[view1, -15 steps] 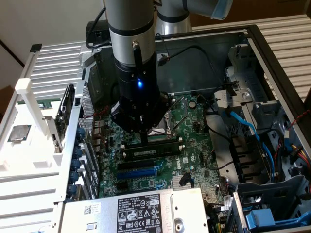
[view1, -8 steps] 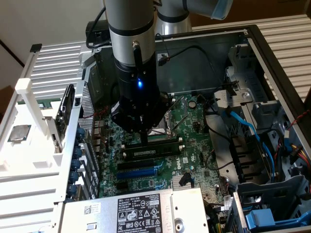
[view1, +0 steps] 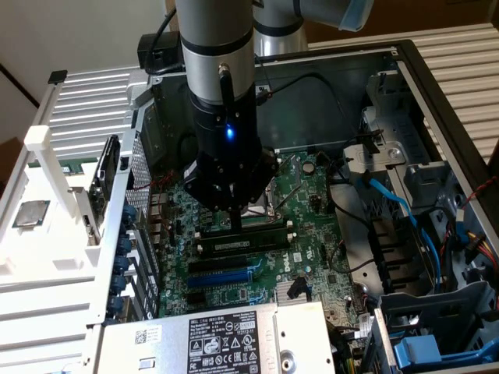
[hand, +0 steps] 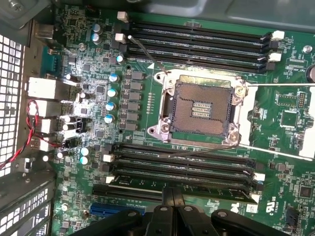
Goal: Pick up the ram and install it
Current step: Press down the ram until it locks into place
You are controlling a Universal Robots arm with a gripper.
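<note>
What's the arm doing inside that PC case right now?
The arm's pincer is down over the motherboard in the open PC case, at the memory slots just below the empty processor socket. A ram stick sits in one of those slots right under the pincer. A loose processor chip lies on the white rack at the exterior view's left.

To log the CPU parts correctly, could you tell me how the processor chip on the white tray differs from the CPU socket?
The processor chip shows a plain silver lid; the CPU socket shows a dark contact grid in a metal frame. The chip lies outside the case on the white tray; the socket sits on the motherboard, empty. Both are roughly square.
</note>
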